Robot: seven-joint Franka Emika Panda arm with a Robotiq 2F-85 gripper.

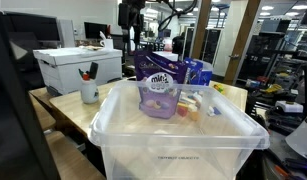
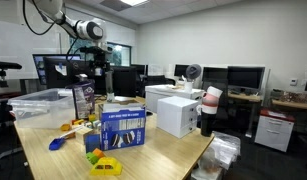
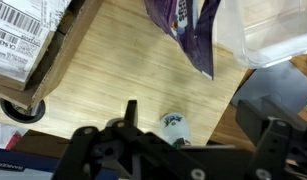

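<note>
Jaws stand spread wide on my gripper, and nothing is held between my 2 fingers. In the wrist view the gap shows only the wooden table and a small white and green thing that I cannot identify. Nearest to me is the purple bag, apart from me and untouched, standing upright on the table. In an exterior view I hang just above its top edge, with the clear bin just beside it on the left and the blue box nearer the camera on the right. A cardboard box lies at the left of the wrist view. As I judge it, working well here means having the fingers fully apart this close to the bag, so that neither pad brushes the soft top and tips it over. Moving straight up or down along the bag's own line looks safer than sliding sideways, since the bin wall on 1 side and the box on the other leave little room. The bag looks floppy, so any contact should land squarely on both faces at once, not on a corner.
</note>
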